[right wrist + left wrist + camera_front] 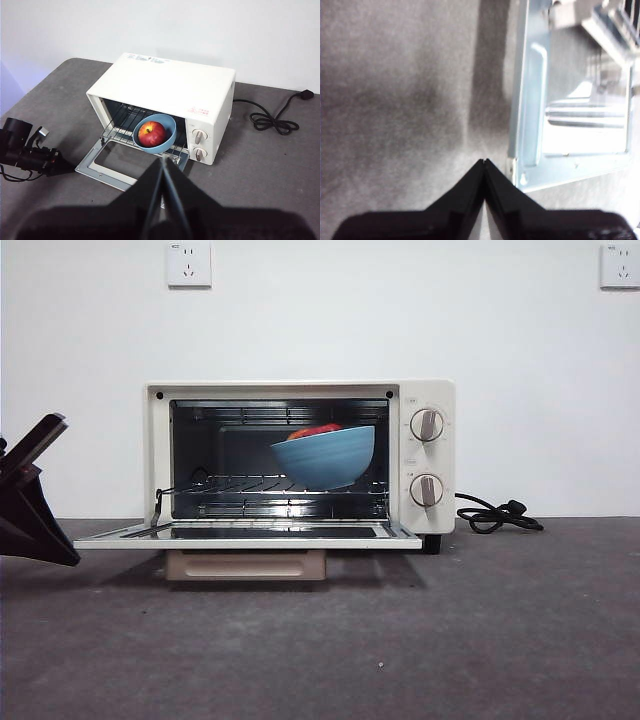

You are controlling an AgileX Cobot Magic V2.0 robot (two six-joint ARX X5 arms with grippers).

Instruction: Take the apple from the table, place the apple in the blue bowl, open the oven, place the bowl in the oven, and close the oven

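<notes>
Apple (151, 133) fills blue bowl (156, 134) inside open oven (167, 95) (lid labels apparently unreadable).

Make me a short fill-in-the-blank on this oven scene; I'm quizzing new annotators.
1. The apple sits inside the ____ bowl.
2. The oven door is ____.
3. The bowl rests on the oven's wire ____.
4. The left gripper is beside the door, its jaws ____.

Missing words: blue; open; rack; shut

Left gripper (484, 161) low with fingers pressed together; right gripper (163, 161) raised, likewise closed.
</notes>
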